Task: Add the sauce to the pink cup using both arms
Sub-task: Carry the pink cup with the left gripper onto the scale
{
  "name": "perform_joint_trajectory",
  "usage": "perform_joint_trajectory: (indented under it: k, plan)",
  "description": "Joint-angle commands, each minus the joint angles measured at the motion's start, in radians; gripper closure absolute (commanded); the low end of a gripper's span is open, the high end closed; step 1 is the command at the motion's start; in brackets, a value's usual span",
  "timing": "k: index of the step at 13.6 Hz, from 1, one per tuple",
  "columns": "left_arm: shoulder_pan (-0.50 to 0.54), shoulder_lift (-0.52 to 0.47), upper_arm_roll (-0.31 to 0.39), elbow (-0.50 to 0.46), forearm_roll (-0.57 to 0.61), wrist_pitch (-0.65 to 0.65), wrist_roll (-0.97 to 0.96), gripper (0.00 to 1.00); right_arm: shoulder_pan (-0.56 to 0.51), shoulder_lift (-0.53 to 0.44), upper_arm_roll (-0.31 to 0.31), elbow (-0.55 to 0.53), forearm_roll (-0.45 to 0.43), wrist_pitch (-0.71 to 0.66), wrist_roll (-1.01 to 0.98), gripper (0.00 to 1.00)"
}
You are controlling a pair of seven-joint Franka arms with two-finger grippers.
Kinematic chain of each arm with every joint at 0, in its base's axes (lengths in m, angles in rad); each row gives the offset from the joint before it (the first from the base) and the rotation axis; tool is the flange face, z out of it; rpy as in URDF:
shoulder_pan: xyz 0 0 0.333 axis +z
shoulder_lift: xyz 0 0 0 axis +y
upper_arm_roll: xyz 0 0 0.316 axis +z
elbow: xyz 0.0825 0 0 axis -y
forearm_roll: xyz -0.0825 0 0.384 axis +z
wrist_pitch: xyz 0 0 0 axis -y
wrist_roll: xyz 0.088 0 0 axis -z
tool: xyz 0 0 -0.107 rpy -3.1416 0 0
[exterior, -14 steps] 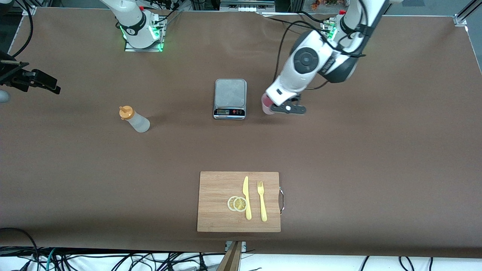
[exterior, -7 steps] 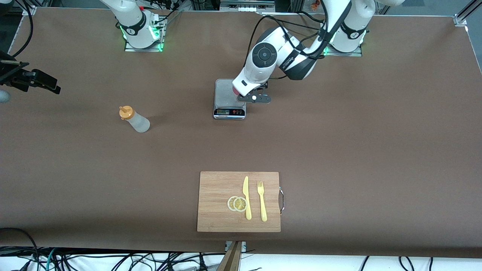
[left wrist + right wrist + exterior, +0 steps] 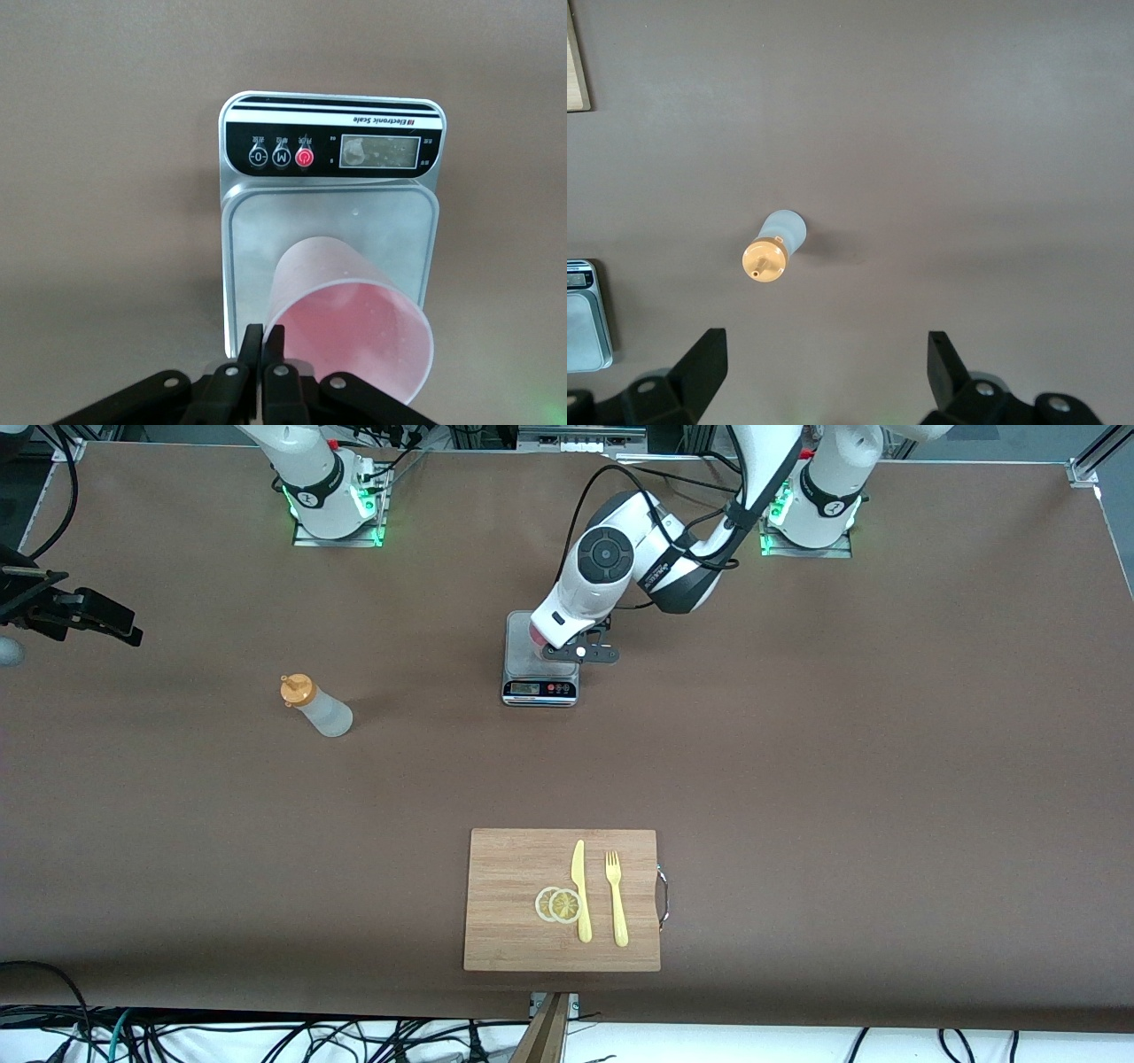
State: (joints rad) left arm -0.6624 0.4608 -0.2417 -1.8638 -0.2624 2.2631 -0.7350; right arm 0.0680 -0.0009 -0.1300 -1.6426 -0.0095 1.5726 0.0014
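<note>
— Pink cup (image 3: pixel 350 332)? Where's it now?
— Over the grey scale (image 3: pixel 541 657), its rim pinched in the left gripper (image 3: pixel 263 354).
— And the sauce bottle (image 3: pixel 317 706)?
— Standing on the table toward the right arm's end; the right gripper (image 3: pixel 824 359) hangs above it, fingers spread wide.

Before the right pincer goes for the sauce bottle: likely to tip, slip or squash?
The sauce bottle stands upright, tall for its base, so a sideways nudge probably tips it. Its translucent whitish body looks like soft plastic, likely yielding under a squeeze and perhaps leaking at the orange cap. Round and smooth, it may roll if toppled.
</note>
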Motion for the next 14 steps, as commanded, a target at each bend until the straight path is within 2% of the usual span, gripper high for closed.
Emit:
perform_joint_trajectory:
  k: [1,2,3,4,6,8,10,12,14]
  plan:
    - [-0.016,0.015,0.015,0.029,-0.027,0.001,-0.001,0.46,-0.004,0.004,0.003,-0.009,0.008,-0.003,-0.004,0.0]
    - [-0.016,0.013,0.015,0.029,-0.027,0.001,-0.003,0.32,-0.002,0.021,0.006,-0.008,0.008,-0.005,-0.008,0.0]
    - [-0.016,0.01,0.016,0.029,-0.029,0.0,-0.001,0.0,-0.002,0.034,0.007,-0.008,0.009,-0.005,-0.029,0.0]
    - [-0.014,0.001,0.018,0.031,-0.029,-0.004,0.0,0.0,-0.002,0.053,0.007,-0.005,0.014,-0.005,-0.1,0.0]
    - [-0.002,-0.028,0.024,0.054,-0.04,-0.043,0.0,0.0,-0.01,0.083,0.003,-0.003,0.057,0.001,-0.391,0.0]
    - [0.016,-0.069,0.067,0.109,-0.058,-0.164,0.011,0.0,-0.037,0.125,-0.008,-0.005,0.124,-0.002,-0.646,0.0]
    - [0.055,-0.143,0.088,0.144,-0.028,-0.241,0.034,0.0,-0.063,0.175,-0.01,-0.006,0.192,0.0,-0.853,0.0]
    - [0.137,-0.229,0.093,0.146,0.005,-0.284,0.071,0.0,-0.118,0.241,-0.01,-0.005,0.311,0.003,-1.065,0.0]
    - [0.263,-0.293,0.094,0.149,0.063,-0.365,0.091,0.0,-0.174,0.313,-0.01,-0.006,0.429,0.006,-1.29,0.0]
